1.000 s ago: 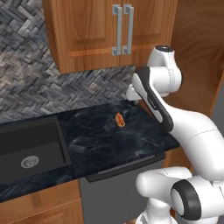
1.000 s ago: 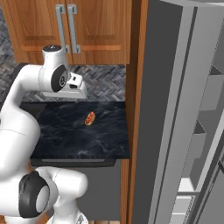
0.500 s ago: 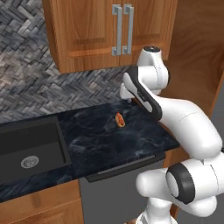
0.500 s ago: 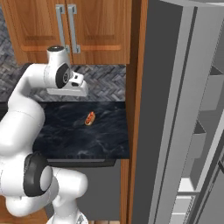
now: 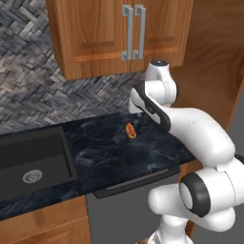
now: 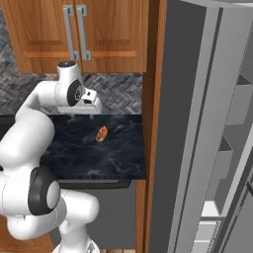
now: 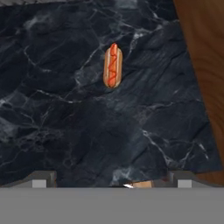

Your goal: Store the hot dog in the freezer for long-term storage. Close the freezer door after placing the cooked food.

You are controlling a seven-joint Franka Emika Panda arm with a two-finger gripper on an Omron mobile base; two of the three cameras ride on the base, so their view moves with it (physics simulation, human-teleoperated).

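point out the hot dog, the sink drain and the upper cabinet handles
hot dog [image 7: 112, 65]: hand view, middle of the sausage.
sink drain [image 5: 32, 177]: left base view, centre of the round grey drain.
upper cabinet handles [image 5: 127, 32]: left base view, mid-length of the left bar.

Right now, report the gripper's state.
Gripper: open, empty, above the black marble counter; the orange-red sausage in a tan bun lies untouched.
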